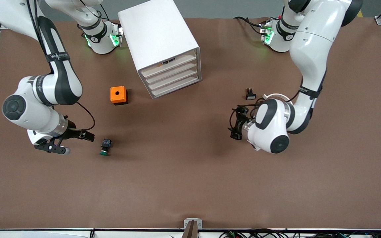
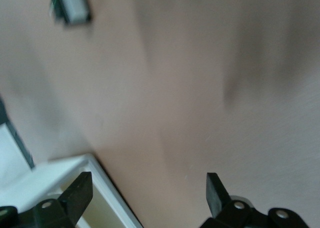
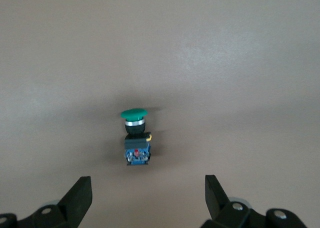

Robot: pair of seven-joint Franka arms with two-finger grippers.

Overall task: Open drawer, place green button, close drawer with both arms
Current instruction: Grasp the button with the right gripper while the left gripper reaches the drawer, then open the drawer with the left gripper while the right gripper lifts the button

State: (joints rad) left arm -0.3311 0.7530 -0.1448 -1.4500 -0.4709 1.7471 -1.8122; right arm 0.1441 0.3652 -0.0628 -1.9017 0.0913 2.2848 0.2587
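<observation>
While all four drawers sat closed | right end effector (image 3: 145,198) spread wide, empty, button (image 3: 136,138) lying on desk (image 1: 190,185) just ahead | light, rigid; grip black-blue body, not slick cap | left end effector (image 2: 147,200) open, empty, moving.

Table top: matt brown tabletop (image 1: 190,185), smooth like paper.
Cabinet: smooth white plastic drawer cabinet (image 1: 154,36), slightly shiny.
Button: tiny button with shiny green plastic cap (image 3: 135,113).
Arms: glossy white jointed robot arms (image 1: 309,49).
</observation>
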